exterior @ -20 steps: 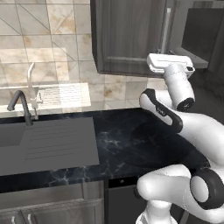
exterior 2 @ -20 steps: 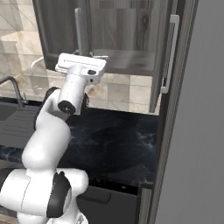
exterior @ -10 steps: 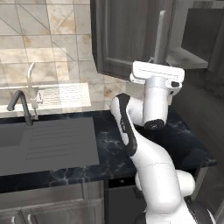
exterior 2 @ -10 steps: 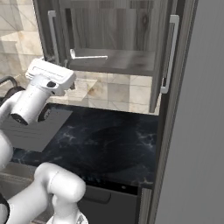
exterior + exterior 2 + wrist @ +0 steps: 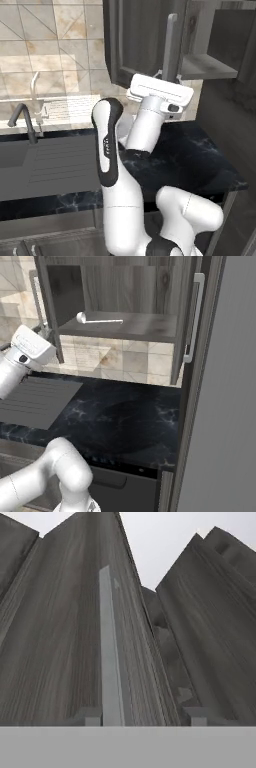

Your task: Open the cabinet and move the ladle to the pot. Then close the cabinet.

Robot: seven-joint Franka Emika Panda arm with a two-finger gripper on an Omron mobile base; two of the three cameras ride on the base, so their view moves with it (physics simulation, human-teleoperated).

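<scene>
Silver handle (image 5: 111,647) between gripper (image 5: 145,716) fingers, closure unclear | cabinet (image 5: 125,291) left door swung open | ladle (image 5: 97,319) on shelf

My arm (image 5: 117,165) is white with dark joints, over a black, white-veined marble counter (image 5: 125,421). The cabinet (image 5: 135,286) is dark grey-brown wood grain with a silver bar handle (image 5: 110,647); the ladle (image 5: 97,319) is shiny silver-white. The wall tiles (image 5: 50,45) are beige and cream.

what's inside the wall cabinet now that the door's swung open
On the cabinet's single shelf lies the ladle, bowl toward the open side. The space above it looks bare; the right part sits in plain view, as the other door is open too.
</scene>
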